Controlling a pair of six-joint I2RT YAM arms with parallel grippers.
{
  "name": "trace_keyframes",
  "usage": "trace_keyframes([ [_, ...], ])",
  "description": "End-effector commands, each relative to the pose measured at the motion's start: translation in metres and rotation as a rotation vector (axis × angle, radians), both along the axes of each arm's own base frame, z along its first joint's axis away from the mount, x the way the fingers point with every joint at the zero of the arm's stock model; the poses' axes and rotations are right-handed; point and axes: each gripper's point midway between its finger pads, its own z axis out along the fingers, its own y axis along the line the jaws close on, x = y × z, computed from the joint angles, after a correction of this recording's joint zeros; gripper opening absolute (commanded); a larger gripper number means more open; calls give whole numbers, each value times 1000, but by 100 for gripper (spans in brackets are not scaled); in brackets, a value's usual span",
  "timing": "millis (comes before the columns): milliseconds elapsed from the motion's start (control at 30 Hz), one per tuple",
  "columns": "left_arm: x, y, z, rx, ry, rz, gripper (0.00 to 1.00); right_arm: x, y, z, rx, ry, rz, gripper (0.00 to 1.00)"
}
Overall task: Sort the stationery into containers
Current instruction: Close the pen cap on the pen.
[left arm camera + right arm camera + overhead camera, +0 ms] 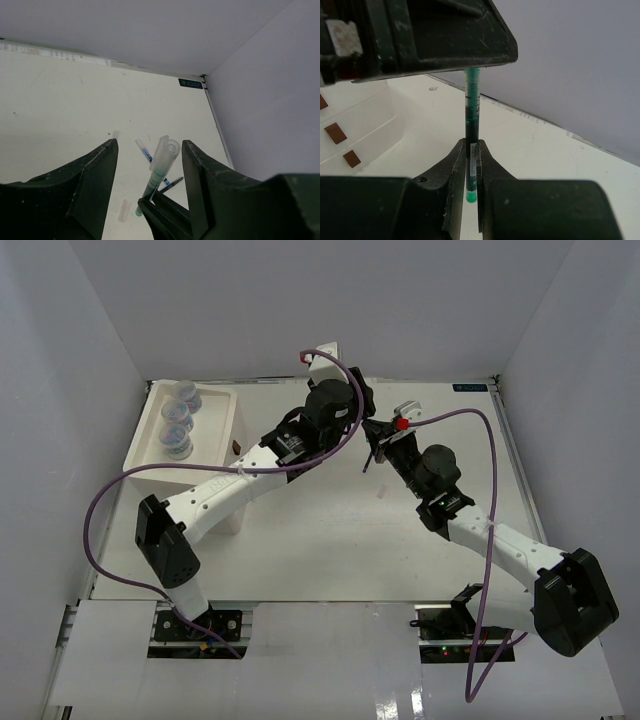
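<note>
green pen [471, 120], upright over the far table [60, 100]: my right hand [470, 165] pinches its low end, my left hand [150, 150] gapes round its top. jars [178, 420] sit in the tray [225, 405]; other pens [142, 148] still lie loose.

White matte worktop [330, 550], faint scuffs. Plain pale grey panels enclose three sides: back wall [320, 300], left wall [40, 440], right wall [590, 440]. Small dark label [468, 388] at the far right corner. Light even, diffuse; shadows soft.

jars [178, 422]: three are seen in tray [215, 435] of white box [232, 515] | left gripper [368, 415], right gripper [385, 443]: are seen close together | thin pen [369, 458]: is seen at right gripper
</note>
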Motion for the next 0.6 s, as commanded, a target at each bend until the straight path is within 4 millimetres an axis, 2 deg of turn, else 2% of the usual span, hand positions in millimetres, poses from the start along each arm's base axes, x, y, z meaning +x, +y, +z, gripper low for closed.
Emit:
trace_keyframes([
  [0, 3, 7, 25, -22, -43, 28, 64, 0, -2, 14, 25, -59, -20, 8],
  [367, 2, 12, 40, -26, -74, 40, 62, 1, 0, 10, 13, -50, -13, 8],
  [567, 3, 7, 33, -10, -69, 23, 53, 0, 1, 13, 12, -53, -9, 8],
])
